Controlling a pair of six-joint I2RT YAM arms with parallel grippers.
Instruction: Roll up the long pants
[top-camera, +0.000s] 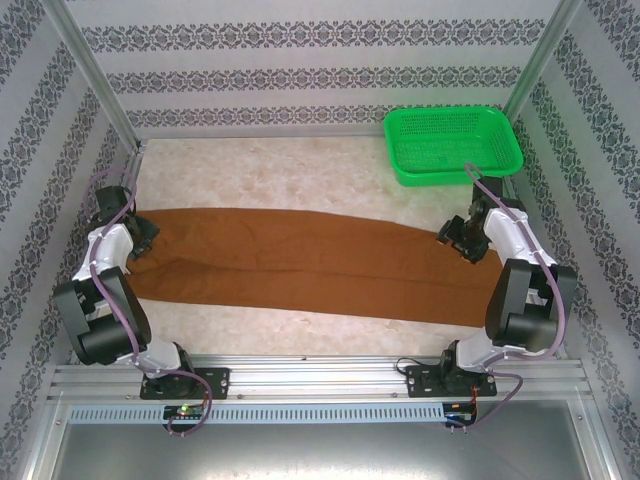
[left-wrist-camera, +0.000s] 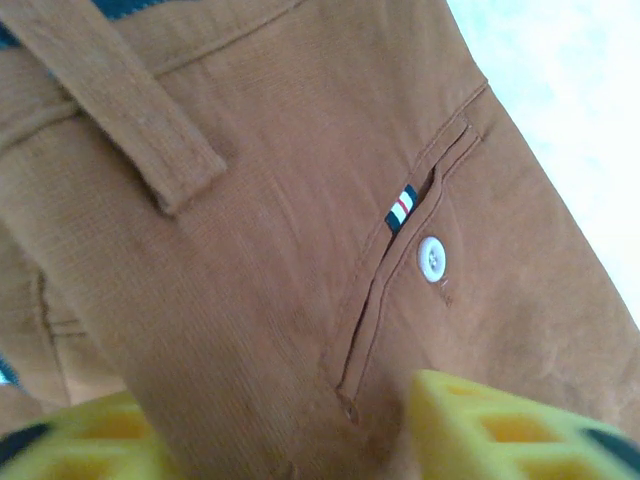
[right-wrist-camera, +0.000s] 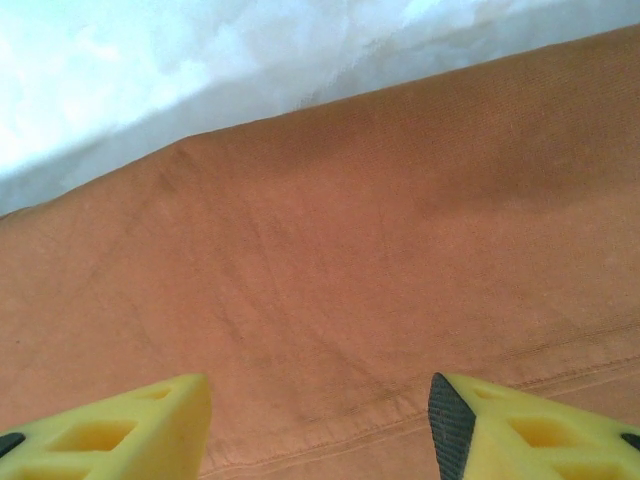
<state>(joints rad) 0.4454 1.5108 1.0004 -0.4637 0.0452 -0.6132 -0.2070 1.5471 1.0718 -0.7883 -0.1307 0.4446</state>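
Status: long pants (top-camera: 300, 255) lie flat across the tabletop (top-camera: 300, 175), waistband left, hems right. Left gripper (top-camera: 140, 238) sits at the waistband and right gripper (right-wrist-camera: 320, 392) over the hem, both jaws open and hovering above the cloth. Recommendation: pinch the hem squarely and roll evenly toward the waist.

Bright, even light, faint shadows, pale marbled tabletop (left-wrist-camera: 565, 100) washed out at 2 o'clock in left wrist view, yellow plastic fingertips (left-wrist-camera: 500, 430) blurred at 5 o'clock.
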